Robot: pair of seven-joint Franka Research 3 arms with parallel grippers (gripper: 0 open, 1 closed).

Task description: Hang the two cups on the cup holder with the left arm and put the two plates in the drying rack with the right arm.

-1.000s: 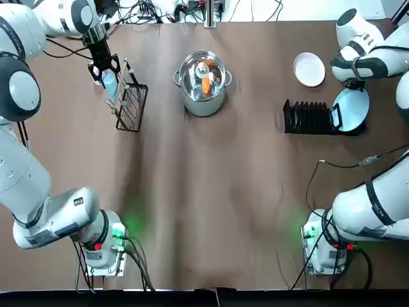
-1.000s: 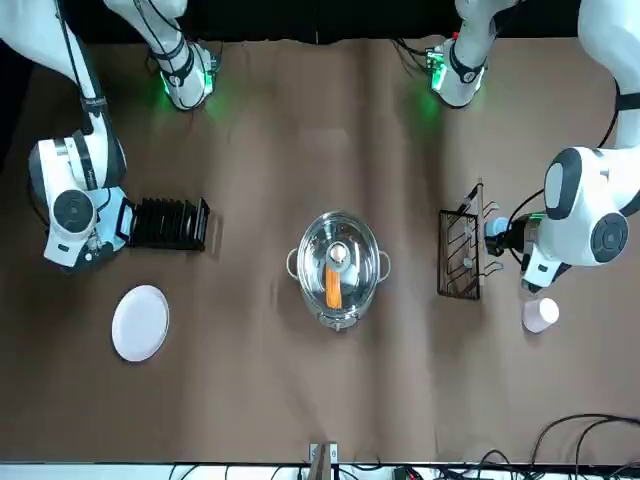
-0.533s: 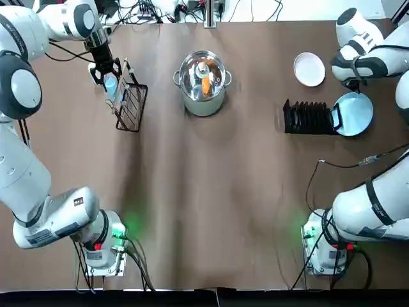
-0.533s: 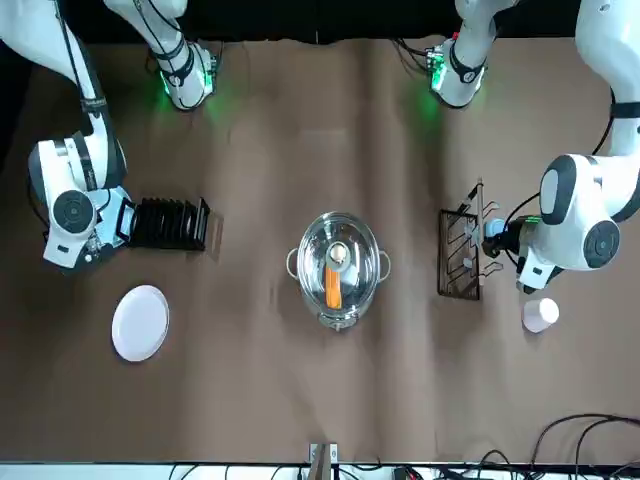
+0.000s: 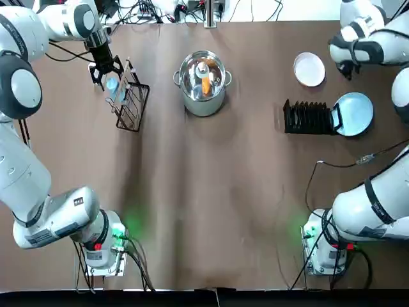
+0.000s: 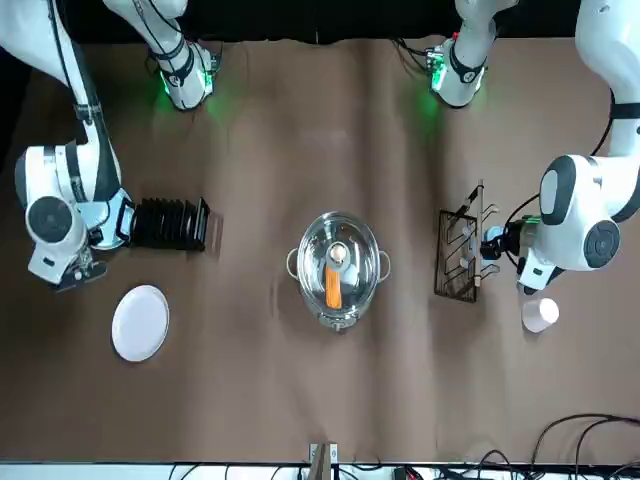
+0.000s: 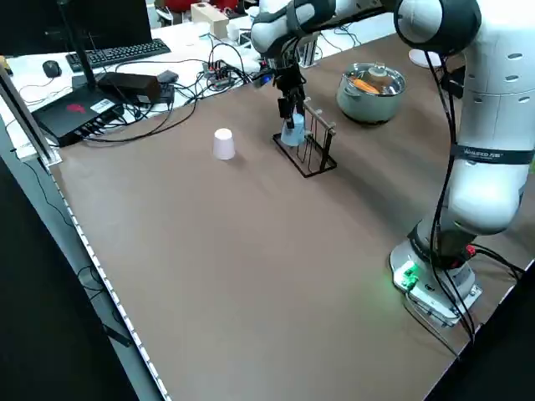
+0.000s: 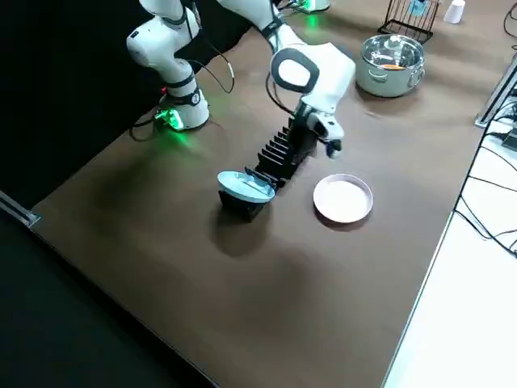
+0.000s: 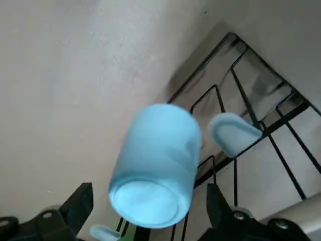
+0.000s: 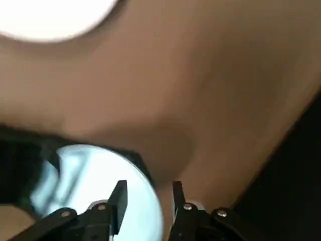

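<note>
- The left gripper (image 9: 150, 208) is hovering by the cup holder (image 5: 132, 105), with its two fingers sitting apart.
- The light blue cup (image 9: 155, 165) is hanging at the cup holder, right by the left gripper and between its fingers, but they are not squeezing it.
- The white cup (image 7: 224, 144) is resting on the table (image 7: 242, 251), near the left gripper, on its outer side.
- The right gripper (image 10: 150, 186) is hovering near the light blue plate (image 5: 353, 114), and its fingers are staying apart too, holding nothing.
- The drying rack (image 5: 310, 118) is sitting near the right gripper, and its end slots are holding up the light blue plate.
- The white plate (image 5: 309, 69) is lying flat on the table, to the left of the right gripper.
- The pot (image 5: 203, 83) is standing between the two grippers, well apart from both. It is wearing a clear lid (image 6: 338, 265), and something orange (image 6: 333, 287) is showing there; I cannot tell if it is inside.
</note>
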